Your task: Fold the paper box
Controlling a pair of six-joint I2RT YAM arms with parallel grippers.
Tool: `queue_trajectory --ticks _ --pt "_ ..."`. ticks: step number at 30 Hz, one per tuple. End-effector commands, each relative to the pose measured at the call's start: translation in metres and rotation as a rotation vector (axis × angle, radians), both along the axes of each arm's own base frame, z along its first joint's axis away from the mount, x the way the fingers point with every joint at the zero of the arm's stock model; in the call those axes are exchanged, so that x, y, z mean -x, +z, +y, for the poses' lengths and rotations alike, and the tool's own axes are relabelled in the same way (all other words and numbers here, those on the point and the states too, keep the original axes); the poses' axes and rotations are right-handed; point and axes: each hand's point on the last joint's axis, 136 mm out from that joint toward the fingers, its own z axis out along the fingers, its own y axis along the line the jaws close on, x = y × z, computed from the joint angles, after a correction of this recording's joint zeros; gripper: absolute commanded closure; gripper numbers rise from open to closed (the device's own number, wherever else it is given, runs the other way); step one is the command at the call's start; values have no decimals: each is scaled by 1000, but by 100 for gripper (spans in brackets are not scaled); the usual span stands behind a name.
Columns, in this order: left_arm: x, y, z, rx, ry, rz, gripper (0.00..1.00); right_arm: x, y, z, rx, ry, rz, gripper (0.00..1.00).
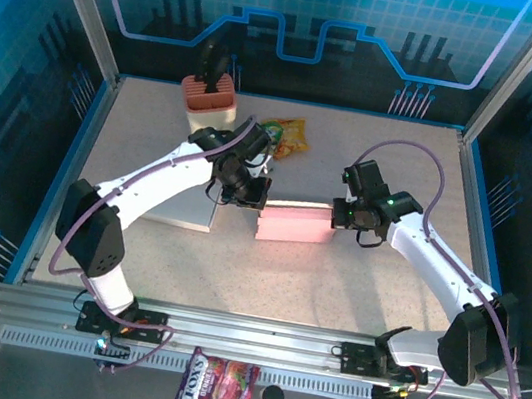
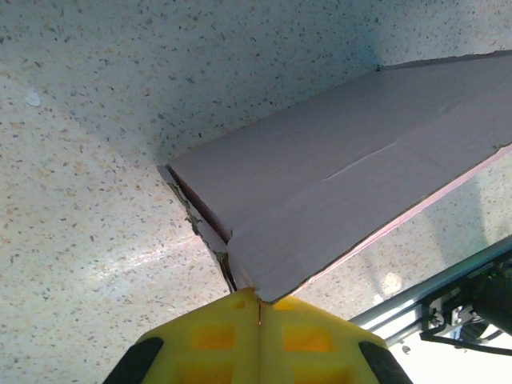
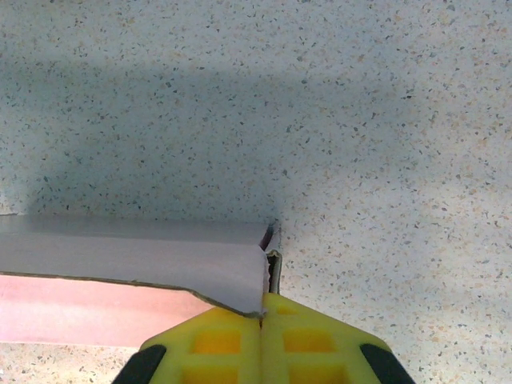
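**Both ends pinched, box at mid-frame**

Paper box [image 1: 295,222] is held flat at centre of the top view, above the table [image 1: 352,294]. Left gripper [image 1: 249,195] is at its left end, right gripper [image 1: 341,215] at its right end. Wrist views show both w/ jaws together, each nipping a thin flap corner. Prob. reason: gripping opposite ends steadies the box so flaps crease w/o sliding.

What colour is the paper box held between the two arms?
Pink. The paper box shows it best in the top external view.
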Motion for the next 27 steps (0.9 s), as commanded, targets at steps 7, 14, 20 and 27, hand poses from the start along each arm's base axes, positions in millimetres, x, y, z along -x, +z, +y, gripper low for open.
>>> queue_trajectory --ticks 7,14,20,27 --pt "4 3 -11 59 2 72 100 16 -14 5 -2 19 62 100" --pt "4 -10 -6 57 -44 -15 100 16 -14 5 -4 23 53 100" --pt "8 -23 -1 32 -72 -51 100 18 -18 4 2 33 43 100" --pt "13 -31 6 -43 -96 -89 100 26 -25 -3 27 28 53 100"
